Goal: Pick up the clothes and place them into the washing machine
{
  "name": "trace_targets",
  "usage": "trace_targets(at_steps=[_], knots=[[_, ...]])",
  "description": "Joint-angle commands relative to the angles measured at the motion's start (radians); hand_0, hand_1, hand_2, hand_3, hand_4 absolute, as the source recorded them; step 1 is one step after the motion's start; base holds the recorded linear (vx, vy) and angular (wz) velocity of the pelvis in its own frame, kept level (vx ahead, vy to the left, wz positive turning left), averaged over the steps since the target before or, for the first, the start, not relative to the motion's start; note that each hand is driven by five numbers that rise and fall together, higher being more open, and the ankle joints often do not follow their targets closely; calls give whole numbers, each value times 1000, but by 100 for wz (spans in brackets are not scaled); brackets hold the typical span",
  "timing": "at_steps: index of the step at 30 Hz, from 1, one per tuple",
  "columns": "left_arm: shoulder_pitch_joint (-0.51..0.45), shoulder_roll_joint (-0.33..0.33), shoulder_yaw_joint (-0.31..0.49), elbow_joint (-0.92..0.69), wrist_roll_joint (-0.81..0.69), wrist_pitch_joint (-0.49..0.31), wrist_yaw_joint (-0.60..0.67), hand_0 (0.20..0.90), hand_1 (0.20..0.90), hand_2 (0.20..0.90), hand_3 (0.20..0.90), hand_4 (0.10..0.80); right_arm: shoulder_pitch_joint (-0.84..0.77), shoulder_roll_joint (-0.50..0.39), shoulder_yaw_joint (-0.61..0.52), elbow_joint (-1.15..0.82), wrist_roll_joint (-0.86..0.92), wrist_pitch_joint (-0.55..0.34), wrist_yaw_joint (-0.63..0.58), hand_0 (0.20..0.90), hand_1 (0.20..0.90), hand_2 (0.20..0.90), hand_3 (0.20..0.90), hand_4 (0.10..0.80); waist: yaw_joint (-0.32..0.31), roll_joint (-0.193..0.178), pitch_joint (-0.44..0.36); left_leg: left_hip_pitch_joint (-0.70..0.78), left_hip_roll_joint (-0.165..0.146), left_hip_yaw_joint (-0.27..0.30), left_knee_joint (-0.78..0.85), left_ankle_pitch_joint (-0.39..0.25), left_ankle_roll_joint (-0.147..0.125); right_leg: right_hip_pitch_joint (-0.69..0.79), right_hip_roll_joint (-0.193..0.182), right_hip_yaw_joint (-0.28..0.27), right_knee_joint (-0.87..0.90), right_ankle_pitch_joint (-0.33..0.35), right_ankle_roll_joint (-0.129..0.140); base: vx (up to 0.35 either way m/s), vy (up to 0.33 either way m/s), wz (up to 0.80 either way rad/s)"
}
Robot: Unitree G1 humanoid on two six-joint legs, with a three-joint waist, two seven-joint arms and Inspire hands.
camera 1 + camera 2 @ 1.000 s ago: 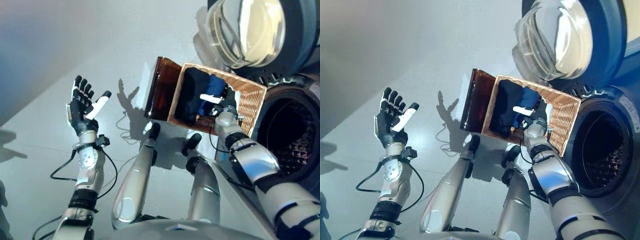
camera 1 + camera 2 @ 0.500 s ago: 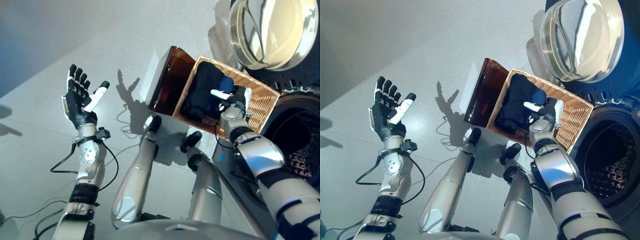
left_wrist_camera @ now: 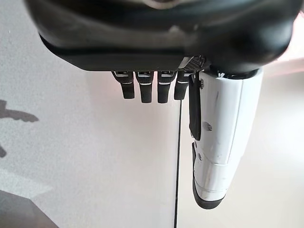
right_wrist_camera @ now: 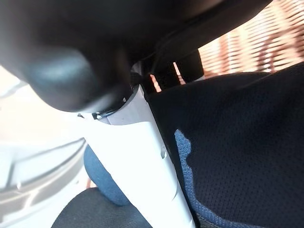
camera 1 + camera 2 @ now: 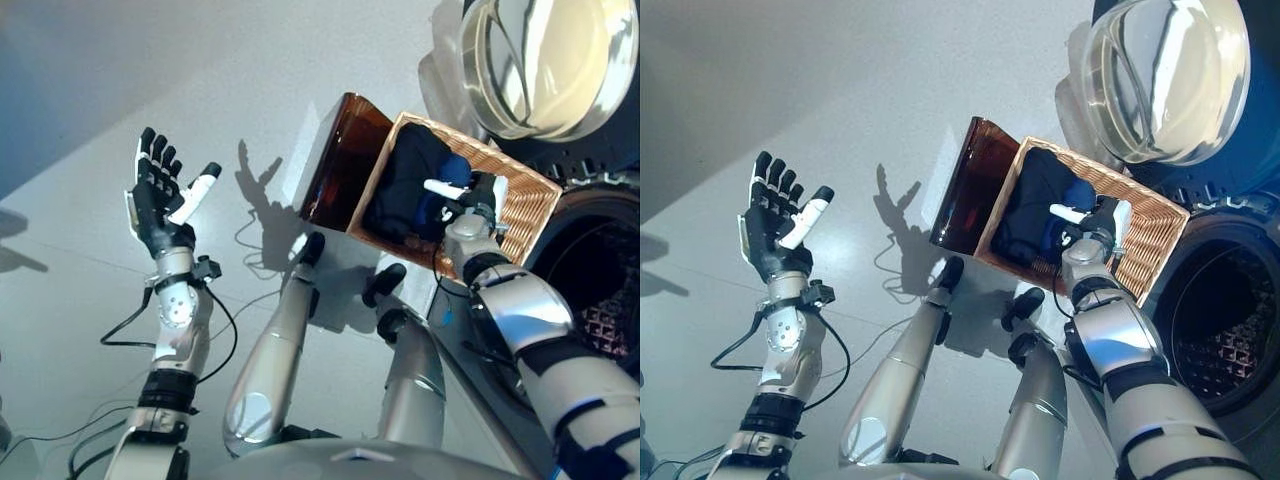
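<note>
Dark clothes (image 5: 405, 180) and a blue piece (image 5: 455, 170) lie in the wicker basket (image 5: 520, 215), which stands between a dark brown panel and the washing machine. My right hand (image 5: 470, 205) is inside the basket over the clothes, its white thumb sticking straight out. In the right wrist view its fingers are curled into the dark cloth (image 4: 247, 133). My left hand (image 5: 160, 205) is raised over the floor at the left, open and empty, fingers spread; its thumb (image 3: 221, 137) shows straight in the left wrist view.
The washing machine's round glass door (image 5: 540, 60) stands open above the basket. The dark drum opening (image 5: 600, 290) is at the right, just past the basket. Grey floor (image 5: 200, 90) spreads to the left.
The camera shifted since a second ago. My right hand has stayed on the clothes in the basket, edging slightly further in. My left hand has kept its raised pose.
</note>
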Motion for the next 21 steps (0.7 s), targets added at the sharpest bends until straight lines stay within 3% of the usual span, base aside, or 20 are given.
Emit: trace_targets(at_steps=[1,21], knots=[[81,32,32,-193,30,-67,-15,900,900,900,900,800,13,-80,18,7,10,-31,-12,900,900,900,900,800,6,59,-68,-31,-22,26,-79,1,-34,36,7,32,20,-87,37,0,0,0],[118,23,23,-223,33,-63,-37,900,900,900,900,800,126,-68,-35,25,23,-42,-16,900,900,900,900,800,-6,39,-87,-9,-24,24,-98,3,-28,64,11,33,-13,-72,43,-1,-1,-1]])
